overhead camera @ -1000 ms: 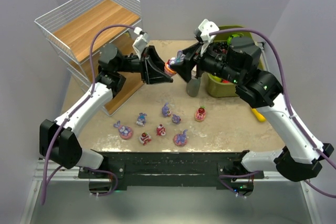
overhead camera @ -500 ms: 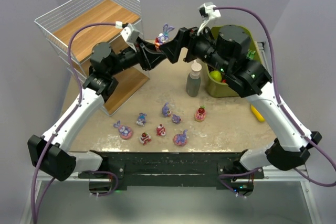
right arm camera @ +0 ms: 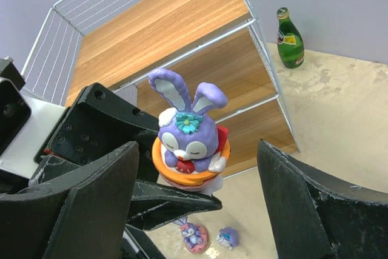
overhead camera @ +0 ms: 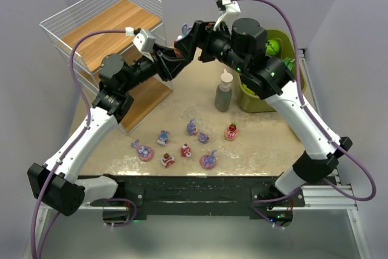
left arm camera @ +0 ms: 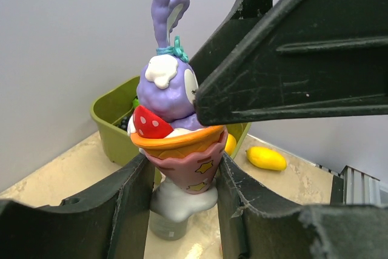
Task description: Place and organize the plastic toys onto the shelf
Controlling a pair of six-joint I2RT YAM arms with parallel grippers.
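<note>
One bunny toy (left arm camera: 173,98) in the clenched left hand (left arm camera: 183,165); right hand (right arm camera: 197,150) released, wide around it

The shelf (overhead camera: 103,28), white wire with three level wooden boards, stands at the far left. One purple bunny (right arm camera: 189,144), long-eared, with a teal bow and a strawberry, sits upright in an orange-rimmed pink cup clamped between the left fingers (left arm camera: 130,210), up in the air right of the shelf's top tier. Eight small toys (overhead camera: 185,150), purple bunnies and red-and-white pieces, stand scattered at the near middle of the surface (overhead camera: 267,144).
</note>
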